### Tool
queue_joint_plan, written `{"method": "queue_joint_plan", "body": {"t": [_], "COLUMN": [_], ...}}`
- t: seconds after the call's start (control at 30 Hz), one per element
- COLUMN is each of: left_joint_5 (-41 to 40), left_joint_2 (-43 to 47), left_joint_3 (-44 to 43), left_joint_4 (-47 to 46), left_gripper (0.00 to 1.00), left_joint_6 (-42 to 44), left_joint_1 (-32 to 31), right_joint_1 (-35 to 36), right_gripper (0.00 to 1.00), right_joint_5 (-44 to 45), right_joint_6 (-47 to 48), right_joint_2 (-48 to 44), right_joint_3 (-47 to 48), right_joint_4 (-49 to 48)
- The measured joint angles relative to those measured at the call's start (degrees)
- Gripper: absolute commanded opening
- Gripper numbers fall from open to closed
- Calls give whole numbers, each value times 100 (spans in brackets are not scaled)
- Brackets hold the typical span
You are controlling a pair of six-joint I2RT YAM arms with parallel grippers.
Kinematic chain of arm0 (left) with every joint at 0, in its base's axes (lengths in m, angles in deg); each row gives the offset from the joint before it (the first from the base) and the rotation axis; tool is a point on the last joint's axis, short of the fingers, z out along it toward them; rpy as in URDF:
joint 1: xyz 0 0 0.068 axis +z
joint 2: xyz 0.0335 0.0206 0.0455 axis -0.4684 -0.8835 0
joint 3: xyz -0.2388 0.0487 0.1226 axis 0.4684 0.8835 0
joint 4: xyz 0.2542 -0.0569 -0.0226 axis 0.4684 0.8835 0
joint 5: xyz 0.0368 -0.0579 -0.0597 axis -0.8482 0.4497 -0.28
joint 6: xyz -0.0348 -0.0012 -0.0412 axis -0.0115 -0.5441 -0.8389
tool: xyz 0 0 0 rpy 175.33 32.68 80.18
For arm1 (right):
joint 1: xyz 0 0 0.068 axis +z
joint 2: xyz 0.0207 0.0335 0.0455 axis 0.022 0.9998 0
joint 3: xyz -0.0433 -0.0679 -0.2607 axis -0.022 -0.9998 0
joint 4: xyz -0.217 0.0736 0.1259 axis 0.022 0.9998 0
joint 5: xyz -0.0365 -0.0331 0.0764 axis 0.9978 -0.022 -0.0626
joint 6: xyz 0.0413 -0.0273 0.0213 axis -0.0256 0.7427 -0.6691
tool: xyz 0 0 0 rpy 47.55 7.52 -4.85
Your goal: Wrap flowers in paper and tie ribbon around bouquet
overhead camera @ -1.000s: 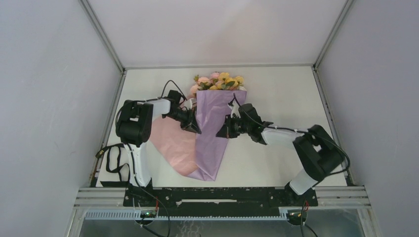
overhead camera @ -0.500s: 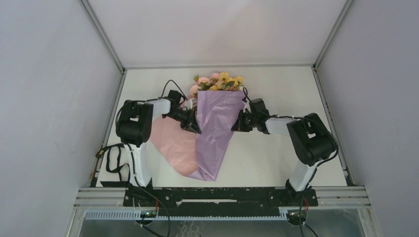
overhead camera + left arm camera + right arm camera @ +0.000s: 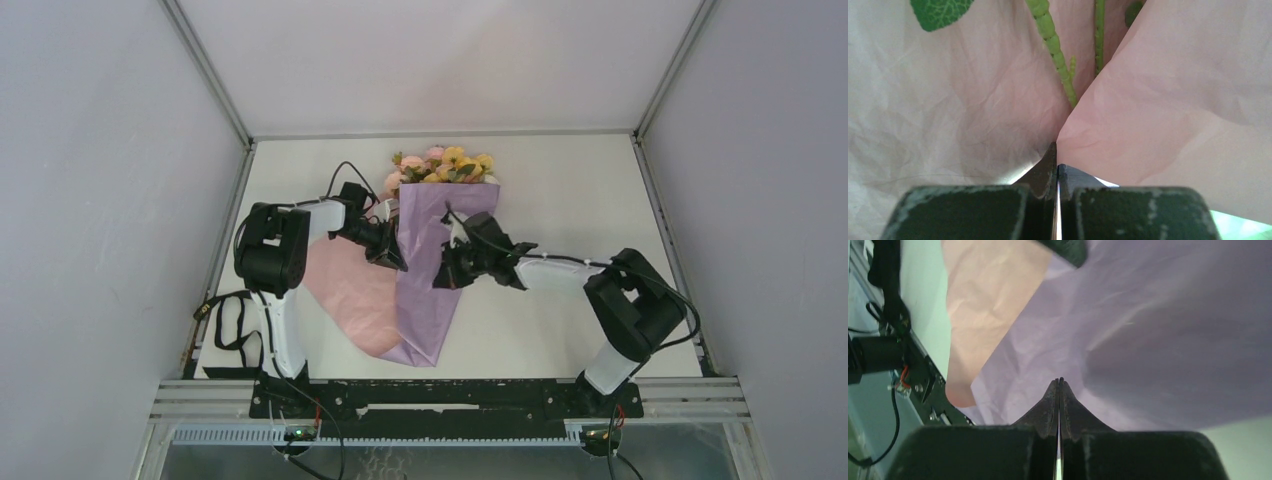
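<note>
Overhead view. White bench (image 3: 570, 180) enclosed by plain pale grey panels: left wall (image 3: 100, 220), right wall (image 3: 770, 200), rear wall (image 3: 440, 60). Slim metal posts (image 3: 205, 70) mark the rear corners. A black mounting rail (image 3: 440, 397) edges the near side; below it lies a slotted strip (image 3: 400, 436), possibly cable ducting. Illumination even, shadows soft.

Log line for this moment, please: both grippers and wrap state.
left gripper: shut, tip at paper fold | right gripper: shut, over folded paper | flowers: blooms out top
</note>
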Motion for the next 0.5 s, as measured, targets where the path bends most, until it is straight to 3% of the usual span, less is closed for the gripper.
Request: {"method": "queue_joint_plan", "body": {"t": [0.1, 0.23, 0.5], "left_joint_5": [-2, -4, -9], "left_joint_2": [0, 2, 4], "left_joint_3": [0, 0, 0], "left_joint_4": [0, 26, 96], "left_gripper": [0, 0, 0], "left_joint_6": [0, 4, 81], "left_joint_1": [0, -9, -70], "right_joint_1": [389, 317, -186], "right_gripper": [0, 0, 0], "right_joint_5": [-129, -118, -46], "right_joint_6": [-81, -260, -396], "right_joint_2": [306, 634, -306], "right_joint_3": [4, -205, -1427], "right_joint_4": [-136, -254, -459]}}
